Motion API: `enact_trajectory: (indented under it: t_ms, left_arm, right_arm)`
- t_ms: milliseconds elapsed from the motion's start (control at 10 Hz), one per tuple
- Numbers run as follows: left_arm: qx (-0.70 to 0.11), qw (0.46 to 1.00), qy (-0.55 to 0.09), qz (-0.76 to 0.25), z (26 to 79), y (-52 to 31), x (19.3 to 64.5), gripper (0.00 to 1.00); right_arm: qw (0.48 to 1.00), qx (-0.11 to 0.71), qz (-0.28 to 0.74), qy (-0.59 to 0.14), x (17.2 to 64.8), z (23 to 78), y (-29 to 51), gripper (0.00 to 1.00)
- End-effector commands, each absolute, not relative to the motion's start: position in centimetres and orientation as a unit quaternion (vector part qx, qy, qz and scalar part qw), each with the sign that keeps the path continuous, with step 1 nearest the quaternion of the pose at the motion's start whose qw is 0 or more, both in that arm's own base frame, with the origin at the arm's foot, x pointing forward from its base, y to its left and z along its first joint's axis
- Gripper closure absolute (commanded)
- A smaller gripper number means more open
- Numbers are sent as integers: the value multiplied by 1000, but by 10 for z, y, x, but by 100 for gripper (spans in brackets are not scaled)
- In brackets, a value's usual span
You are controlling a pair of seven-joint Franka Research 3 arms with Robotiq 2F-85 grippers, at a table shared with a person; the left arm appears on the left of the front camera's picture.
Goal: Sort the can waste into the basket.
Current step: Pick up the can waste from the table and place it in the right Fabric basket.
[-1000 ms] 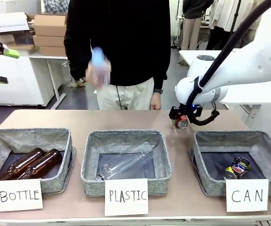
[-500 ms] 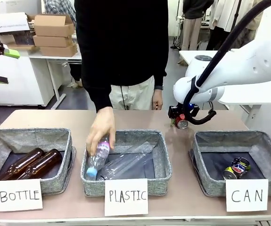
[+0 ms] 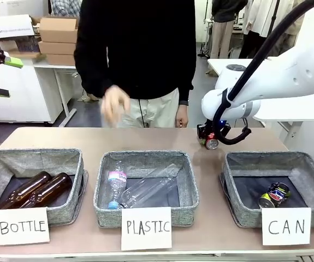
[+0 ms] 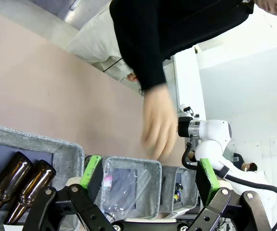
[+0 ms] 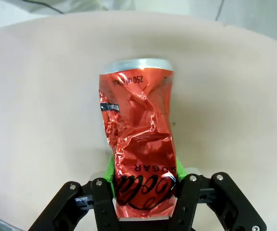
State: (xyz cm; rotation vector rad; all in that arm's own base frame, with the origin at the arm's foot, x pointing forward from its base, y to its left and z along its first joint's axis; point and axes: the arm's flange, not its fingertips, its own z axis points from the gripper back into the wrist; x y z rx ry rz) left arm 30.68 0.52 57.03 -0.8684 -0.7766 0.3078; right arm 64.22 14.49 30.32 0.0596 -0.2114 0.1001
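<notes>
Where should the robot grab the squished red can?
Around its middle, toward the end away from the base, with one of the fingers on each side, coming down from above. The red can is crumpled and narrower there, so the pads fit around it. That is how the right gripper is shut on it now.

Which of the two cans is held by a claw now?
The red can, crushed, is clamped in the right claw on the table. The dark blue can lies free inside the CAN basket.
</notes>
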Motion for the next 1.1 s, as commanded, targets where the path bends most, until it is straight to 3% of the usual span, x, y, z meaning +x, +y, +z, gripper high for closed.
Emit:
enact_trajectory:
  t_ms: [0, 200, 300, 400, 500, 600, 700, 1000]
  left_arm:
    - [-407, 824, -367, 144, 568, 6, 303, 0]
    - [-407, 824, -367, 144, 568, 6, 303, 0]
    - [-407, 824, -367, 144, 568, 6, 303, 0]
    - [-407, 824, -367, 144, 568, 6, 303, 0]
    - [-407, 824, -367, 144, 568, 6, 303, 0]
    - [-407, 824, -367, 144, 568, 6, 303, 0]
    - [-407, 824, -367, 144, 568, 6, 303, 0]
    - [-407, 824, -367, 144, 568, 6, 303, 0]
  right_arm:
    - [993, 32, 34, -111, 634, 317, 143, 57]
    - [990, 40, 27, -129, 605, 366, 136, 57]
    - [989, 51, 30, -132, 572, 410, 125, 57]
    - [996, 8, 9, -90, 523, 453, 103, 57]
    - [994, -18, 9, -107, 478, 479, 79, 57]
    - [993, 18, 13, -119, 436, 497, 59, 57]
    - [992, 65, 24, -107, 404, 501, 46, 57]
    - [995, 69, 20, -70, 347, 473, 38, 57]
